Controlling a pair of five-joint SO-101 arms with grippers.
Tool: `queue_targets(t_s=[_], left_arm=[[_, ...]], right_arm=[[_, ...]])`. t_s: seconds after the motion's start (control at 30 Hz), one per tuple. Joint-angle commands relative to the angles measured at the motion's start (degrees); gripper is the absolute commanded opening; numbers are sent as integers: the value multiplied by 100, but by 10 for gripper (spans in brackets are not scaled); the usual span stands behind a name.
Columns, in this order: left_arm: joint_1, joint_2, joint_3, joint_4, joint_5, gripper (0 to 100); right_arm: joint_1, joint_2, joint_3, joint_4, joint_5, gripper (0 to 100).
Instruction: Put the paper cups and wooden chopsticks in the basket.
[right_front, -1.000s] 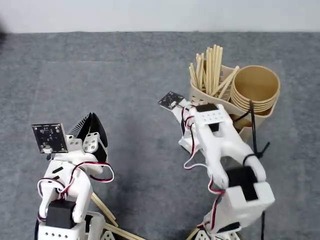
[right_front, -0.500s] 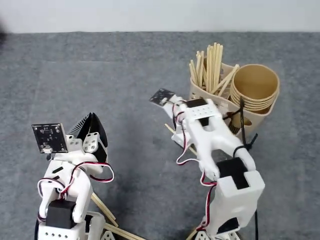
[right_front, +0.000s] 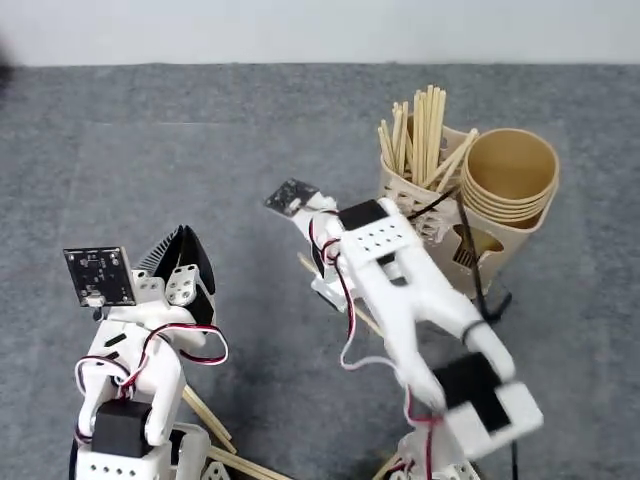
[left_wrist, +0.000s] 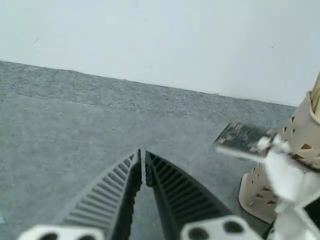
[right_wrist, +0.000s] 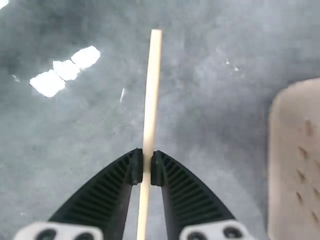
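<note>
Fingers of the right gripper (right_wrist: 143, 167) are pinched tight on a single wooden chopstick (right_wrist: 151, 90), and from the wrist you can see the stick running straight out past the fingertips, its blunt end well ahead of them. From the high view, its long axis lies on a diagonal, one end pointing far-left, the other running near-right under the arm, low over the grey surface (right_front: 250, 150) and just left of the basket (right_front: 398, 190). The basket stands at the far right, a pale perforated tub with two loads inside. On its left side is an upright bundle of chopsticks (right_front: 420, 130), tips fanning toward the far edge, about a dozen, too crowded for a firm count. On its right side is a nested stack of paper cups (right_front: 510, 175), mouths up, several rims showing. Over on the near left, the left gripper (left_wrist: 141, 155) points toward the far side, fingers pressed together on nothing, well apart from the basket. Along the near edge by that arm's base lie loose chopsticks (right_front: 205, 415), at least two, slanting far-left to near-right, with another stick end (right_front: 385, 465) beside the right arm's base.
</note>
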Motion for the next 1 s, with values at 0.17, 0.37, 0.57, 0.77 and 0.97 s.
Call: queue_targets(t_s=[0.17,0.37,0.57,0.77,0.97], left_arm=[[-35,-70,-57,-44,-79,14],[-237,-70,-163,53,-79,15],[-976,536,-1244,721,-422,15],[-1099,2426,-2202,1345,-905,14],[-1495,4088,-3442,2382,-1231,14]], right_arm=[[-4,-2246,-158,242,-677,8],[-4,-3160,-158,189,-1310,8],[145,-3600,-132,198,-1908,8],[426,-3644,18,189,-2532,8],[602,-3670,905,-514,-2989,8]])
